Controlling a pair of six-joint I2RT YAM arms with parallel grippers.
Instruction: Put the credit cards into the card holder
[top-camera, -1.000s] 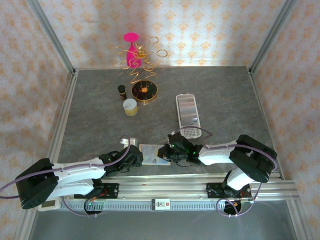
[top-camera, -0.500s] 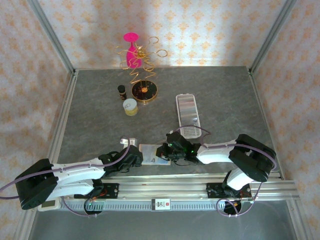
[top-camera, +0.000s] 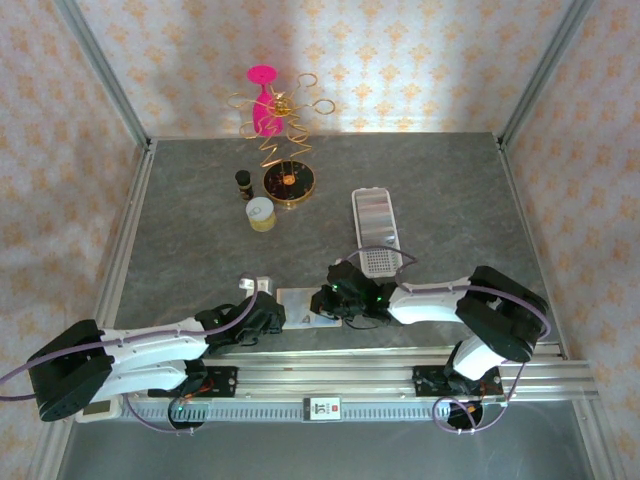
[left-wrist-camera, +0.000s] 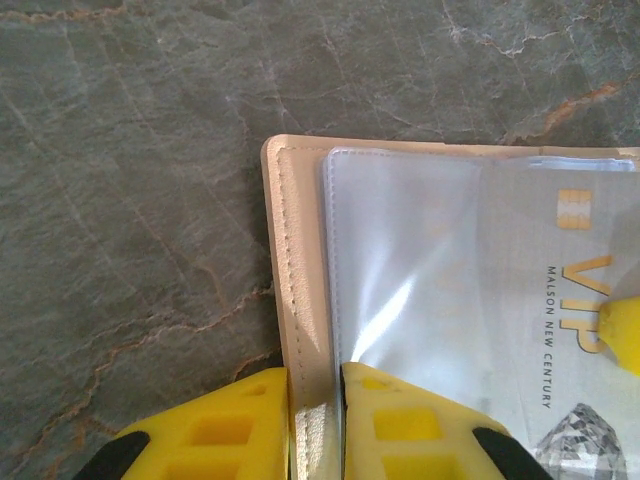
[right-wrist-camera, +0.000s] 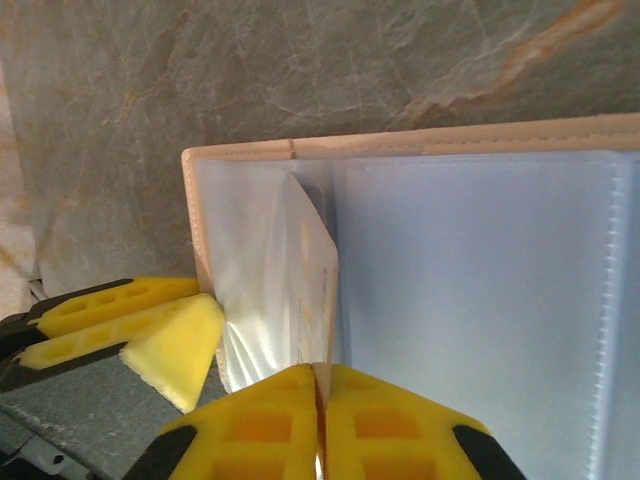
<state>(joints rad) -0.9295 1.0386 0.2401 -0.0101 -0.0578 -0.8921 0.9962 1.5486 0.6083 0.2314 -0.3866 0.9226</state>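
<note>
A beige wallet (top-camera: 300, 308) with clear sleeves lies open at the table's near edge, between my two grippers. My left gripper (left-wrist-camera: 315, 400) is shut on the wallet's stitched left edge (left-wrist-camera: 295, 290). A pale "VIP" credit card (left-wrist-camera: 560, 310) lies under the clear sleeve. My right gripper (right-wrist-camera: 318, 385) is shut on the lower edge of a pale credit card (right-wrist-camera: 315, 270), which stands tilted up out of a sleeve. A long white tray with a dotted near end lies behind the right arm, apart from both grippers.
At the back left stand a gold wire rack with a pink glass (top-camera: 270, 110), a small dark bottle (top-camera: 242, 180) and a cream jar (top-camera: 261, 213). A metal rail (top-camera: 330, 365) runs along the near edge.
My right gripper has shifted slightly left over the wallet, still pinching the card. The left gripper has stayed clamped on the wallet's edge.
</note>
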